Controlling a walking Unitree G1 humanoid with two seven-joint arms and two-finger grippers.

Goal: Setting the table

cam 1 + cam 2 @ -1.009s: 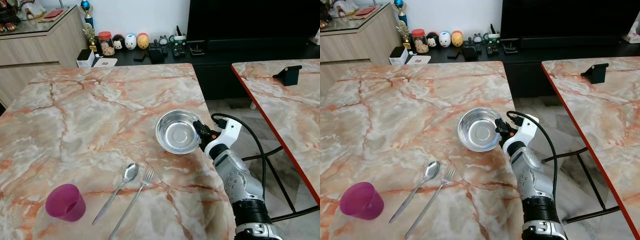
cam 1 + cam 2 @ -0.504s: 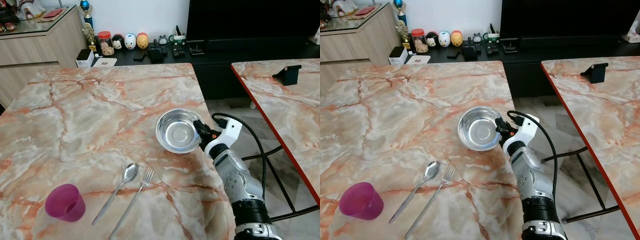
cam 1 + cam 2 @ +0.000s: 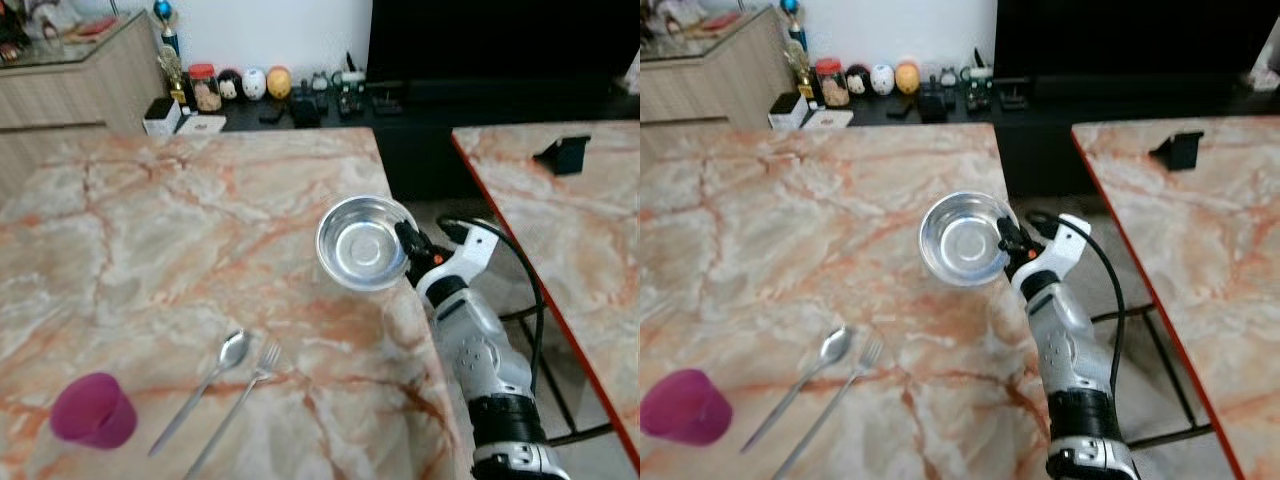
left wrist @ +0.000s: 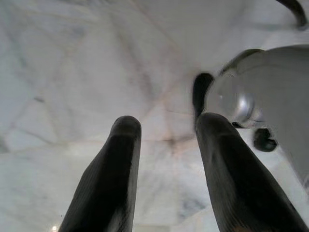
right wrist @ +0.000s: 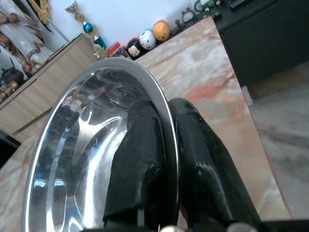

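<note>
Right wrist view shows the right gripper (image 5: 166, 159) pinching the steel bowl (image 3: 362, 242) by its rim, above the marble table (image 3: 150, 230) near its edge (left gripper (image 4: 166, 179) parted, idle). That thin one-sided hold could let it tip or slip.

Beyond the marble table, a low black cabinet (image 3: 420, 110) carries a row of round figurines (image 3: 254, 83), a red-lidded jar (image 3: 207, 88) and a white box (image 3: 160, 116); a black stand (image 3: 563, 155) sits on a second marble table (image 3: 560, 220).
</note>
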